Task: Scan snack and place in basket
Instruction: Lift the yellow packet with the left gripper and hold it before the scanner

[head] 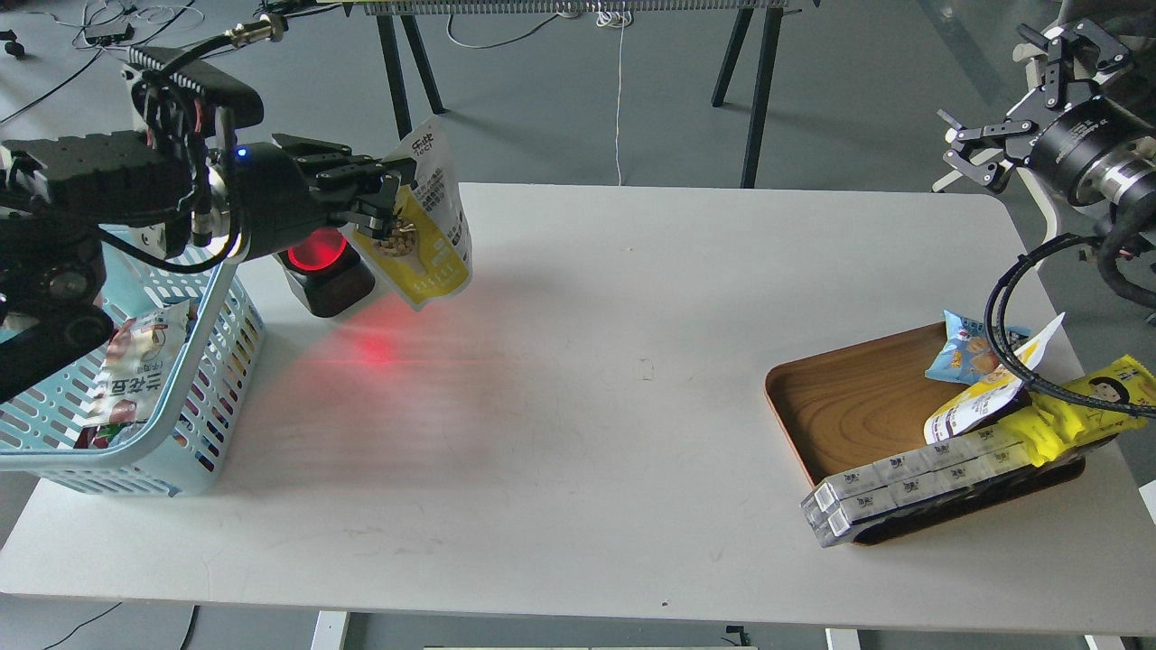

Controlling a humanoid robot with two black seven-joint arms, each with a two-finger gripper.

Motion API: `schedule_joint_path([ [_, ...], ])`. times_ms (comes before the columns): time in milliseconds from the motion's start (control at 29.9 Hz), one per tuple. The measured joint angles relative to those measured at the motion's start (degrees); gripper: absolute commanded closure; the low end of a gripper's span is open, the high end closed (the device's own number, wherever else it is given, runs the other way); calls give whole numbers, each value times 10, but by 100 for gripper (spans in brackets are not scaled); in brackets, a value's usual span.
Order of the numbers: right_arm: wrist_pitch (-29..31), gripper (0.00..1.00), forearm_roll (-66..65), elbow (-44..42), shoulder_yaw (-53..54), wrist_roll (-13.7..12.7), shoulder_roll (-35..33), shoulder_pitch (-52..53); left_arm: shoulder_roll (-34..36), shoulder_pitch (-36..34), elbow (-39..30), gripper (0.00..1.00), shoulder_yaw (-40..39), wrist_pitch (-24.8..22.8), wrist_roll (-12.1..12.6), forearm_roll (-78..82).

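The snack [424,230], a small pouch with a yellow front and white top, hangs tilted in my left gripper [379,194], which is shut on its upper left part. It hangs above the table just right of the black scanner [323,266], whose red light glows on the table. The light-blue basket [212,370] stands at the table's left edge, left of and below the gripper, with packets inside. My right gripper [1011,99] is open and empty, raised off the table's far right corner.
A brown wooden tray [849,406] at the right holds a light-blue snack bag [966,357], a long yellow wrapper [1084,406], another yellow-and-white pouch and clear boxes [903,487]. A black cable [1020,298] loops over the tray. Table legs stand behind.
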Motion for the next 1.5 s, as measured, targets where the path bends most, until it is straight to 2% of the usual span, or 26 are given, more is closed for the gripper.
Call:
schedule_joint_path([
  [301, 0, 1, 0, 0, 0, 0, 0, 0, 16, 40, 2, 100, 5, 28, -9, 1],
  [868, 0, 1, 0, -1, -1, 1, 0, 0, 12, 64, 5, 100, 9, 49, -15, 55],
  [1169, 0, 1, 0, -1, 1, 1, 1, -1, 17, 63, 4, 100, 17, 21, -37, 140],
  [1503, 0, 1, 0, 0, 5, 0, 1, -1, 10, 47, 4, 100, 18, -12, -41, 164],
])
